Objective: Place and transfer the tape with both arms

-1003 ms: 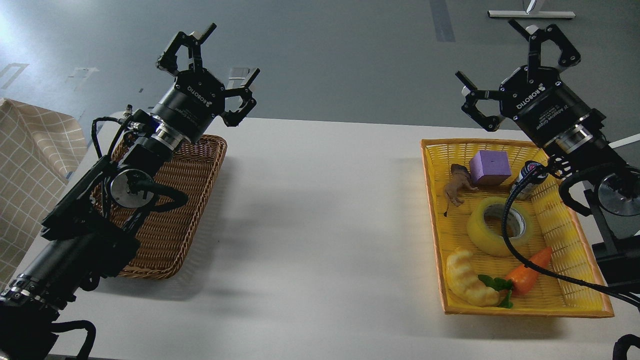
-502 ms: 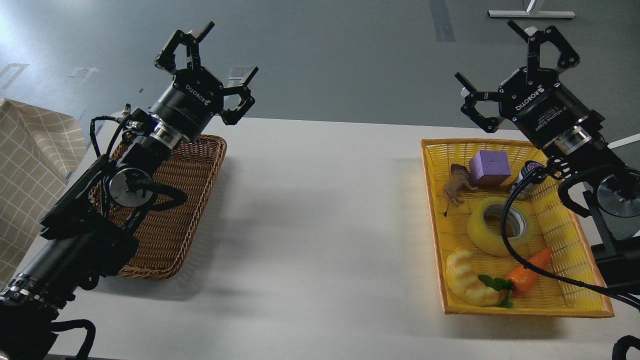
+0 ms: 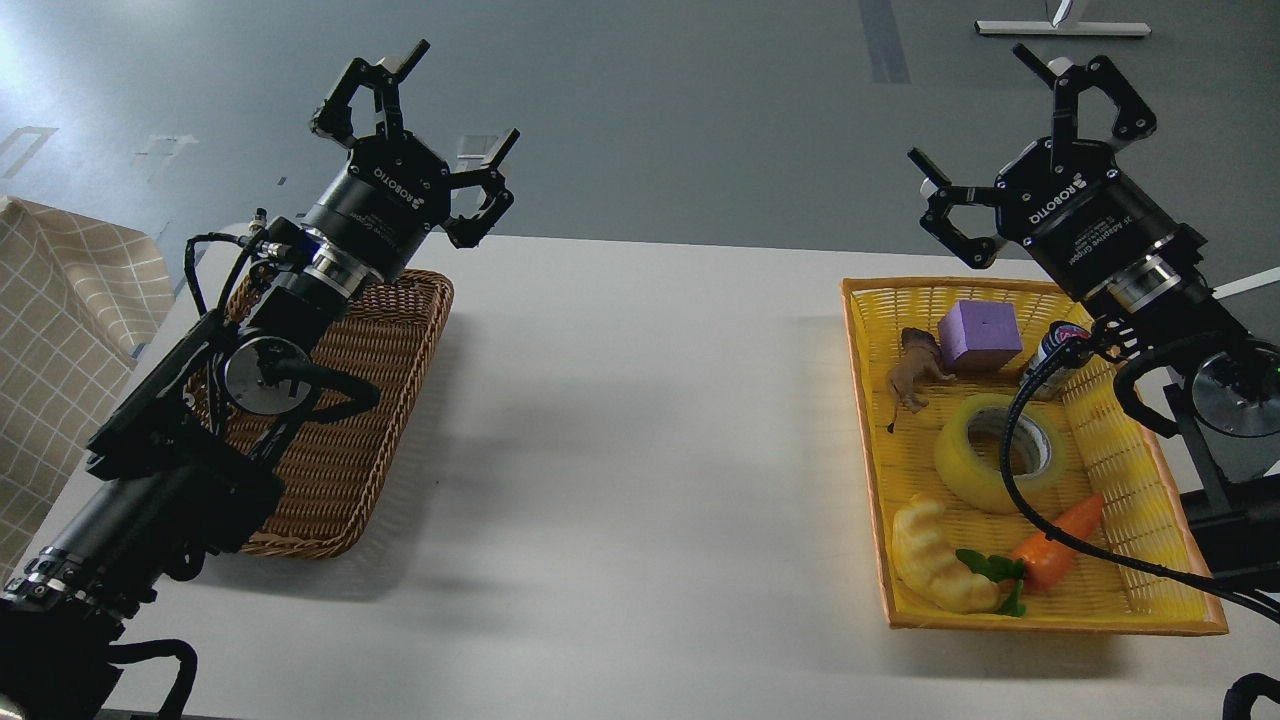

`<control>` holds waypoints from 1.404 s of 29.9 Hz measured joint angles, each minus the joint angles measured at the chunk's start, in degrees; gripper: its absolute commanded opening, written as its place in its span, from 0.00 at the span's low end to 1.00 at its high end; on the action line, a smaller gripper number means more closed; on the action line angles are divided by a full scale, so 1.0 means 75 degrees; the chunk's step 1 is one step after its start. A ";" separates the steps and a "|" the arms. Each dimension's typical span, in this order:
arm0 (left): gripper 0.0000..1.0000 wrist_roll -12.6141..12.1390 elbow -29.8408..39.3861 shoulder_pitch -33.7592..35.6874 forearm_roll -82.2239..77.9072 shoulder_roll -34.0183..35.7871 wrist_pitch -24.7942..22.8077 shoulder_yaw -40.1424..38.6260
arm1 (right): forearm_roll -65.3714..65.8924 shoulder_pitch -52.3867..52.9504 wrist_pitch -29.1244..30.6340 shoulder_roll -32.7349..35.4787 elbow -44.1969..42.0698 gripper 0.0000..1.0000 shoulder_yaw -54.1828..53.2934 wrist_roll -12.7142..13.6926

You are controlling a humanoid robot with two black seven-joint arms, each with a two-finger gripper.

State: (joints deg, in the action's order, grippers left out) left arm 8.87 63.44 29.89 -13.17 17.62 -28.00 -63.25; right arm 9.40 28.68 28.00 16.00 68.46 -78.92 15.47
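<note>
The tape (image 3: 975, 460), a glossy yellow roll with a pale core, lies flat in the middle of the yellow basket (image 3: 868, 420) on the right of the white table. My right gripper (image 3: 1010, 130) is open and empty, raised above the basket's far edge, well above the tape. My left gripper (image 3: 425, 125) is open and empty, raised above the far end of the brown wicker basket (image 3: 340, 470) on the left. A black cable (image 3: 1010, 480) of the right arm crosses over the tape.
The yellow basket also holds a purple block (image 3: 980, 335), a brown toy animal (image 3: 912, 375), a croissant toy (image 3: 935, 565), a toy carrot (image 3: 1060, 550) and a small dark can (image 3: 1050, 355). The white table (image 3: 640, 420) lies between the baskets. A checked cloth (image 3: 60, 330) hangs at far left.
Both arms have shifted only very slightly; the left gripper has risen a little. Nothing was grasped or released.
</note>
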 measured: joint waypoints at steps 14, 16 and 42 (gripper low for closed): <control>0.98 0.0018 0.0037 -0.0044 -0.0008 -0.0149 0.0000 -0.0066 | 0.0000 -0.0019 0.0000 -0.0010 0.0004 1.00 0.0000 -0.0012; 0.98 0.0021 0.0035 -0.0045 -0.0012 -0.0179 0.0000 -0.0063 | -0.0001 -0.0019 0.0000 -0.0006 0.0011 1.00 0.0000 -0.0012; 0.98 0.0001 0.0060 -0.0011 -0.0017 -0.0207 0.0000 -0.0025 | -0.0009 -0.0034 0.0000 -0.0009 0.0011 1.00 0.0042 -0.0012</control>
State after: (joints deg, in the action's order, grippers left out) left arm 8.88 63.89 29.80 -13.30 16.07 -28.00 -63.43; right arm 9.34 28.43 28.00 15.93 68.54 -78.61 15.38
